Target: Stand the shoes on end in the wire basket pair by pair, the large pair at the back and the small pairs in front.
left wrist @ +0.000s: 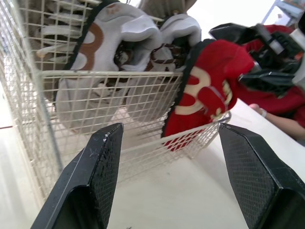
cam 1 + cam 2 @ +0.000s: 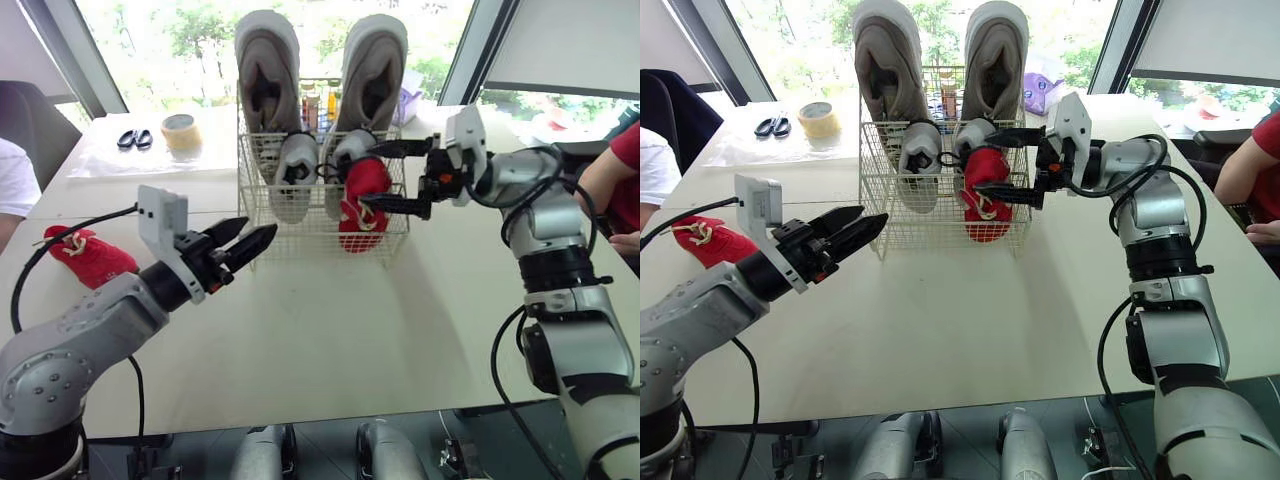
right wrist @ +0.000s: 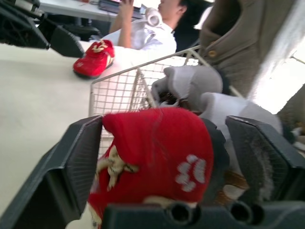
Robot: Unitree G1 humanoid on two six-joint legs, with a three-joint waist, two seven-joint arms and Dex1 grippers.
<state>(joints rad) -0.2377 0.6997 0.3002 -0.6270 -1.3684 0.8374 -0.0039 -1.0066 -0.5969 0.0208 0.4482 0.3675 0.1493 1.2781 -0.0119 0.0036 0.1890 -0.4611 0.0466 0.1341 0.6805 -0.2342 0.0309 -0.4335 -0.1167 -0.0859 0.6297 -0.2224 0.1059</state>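
My right pincer (image 2: 367, 175) is spread wide astride the toe of the red shoe (image 2: 358, 220), upright front-right in the wire basket (image 2: 262, 215). Withdraw straight back, shoe undisturbed, keeping space for its mate (image 2: 88, 255), lying left on the surface (image 2: 330, 330).

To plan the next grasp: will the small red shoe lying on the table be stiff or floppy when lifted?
This red shoe looks small and soft-bodied, so it is probably light and a little squashy when squeezed. Its pale lace knot may snag on the wire basket.
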